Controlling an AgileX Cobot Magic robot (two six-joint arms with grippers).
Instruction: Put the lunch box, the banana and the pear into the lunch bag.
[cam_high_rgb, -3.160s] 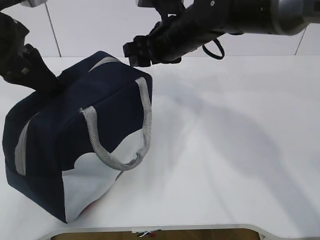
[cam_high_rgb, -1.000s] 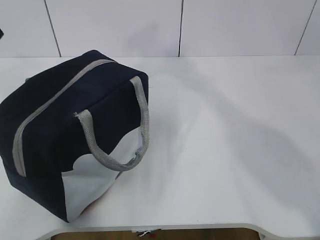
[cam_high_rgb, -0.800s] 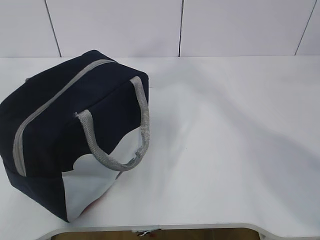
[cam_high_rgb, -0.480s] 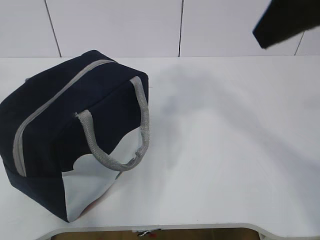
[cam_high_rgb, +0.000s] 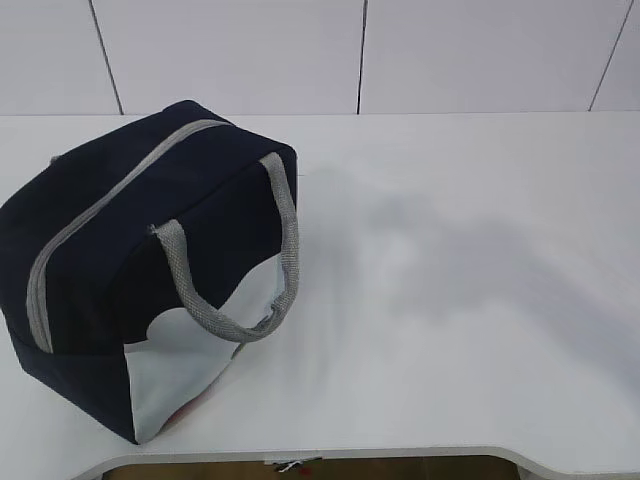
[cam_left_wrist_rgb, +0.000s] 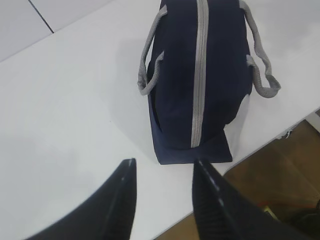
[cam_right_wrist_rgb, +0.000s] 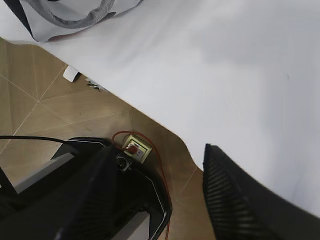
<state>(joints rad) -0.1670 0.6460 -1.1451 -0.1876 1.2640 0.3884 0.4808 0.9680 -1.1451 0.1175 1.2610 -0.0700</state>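
The navy lunch bag (cam_high_rgb: 120, 250) stands on the left of the white table (cam_high_rgb: 450, 250), its grey zipper (cam_high_rgb: 110, 200) shut along the top and a grey handle (cam_high_rgb: 285, 240) hanging over its white panel. In the left wrist view the lunch bag (cam_left_wrist_rgb: 220, 75) lies lengthwise ahead, with the zipper (cam_left_wrist_rgb: 200, 75) closed. My left gripper (cam_left_wrist_rgb: 165, 161) hovers open and empty before the bag's near end. My right gripper (cam_right_wrist_rgb: 157, 149) is open and empty over the table's front edge, with a corner of the bag (cam_right_wrist_rgb: 75, 15) at top left. No gripper shows in the exterior view. Lunch box, banana and pear are out of view.
The table's front edge (cam_high_rgb: 400, 455) runs along the bottom, with brown floor below. A wall of white panels (cam_high_rgb: 230, 50) stands behind. In the right wrist view a floor socket with a red plug (cam_right_wrist_rgb: 134, 147) and a black machine base (cam_right_wrist_rgb: 75, 175) lie under the table edge.
Both arms, at the bag's top three seconds ago, have left the exterior view. A dark arm part at top right half a second ago is gone. The bag has not moved.
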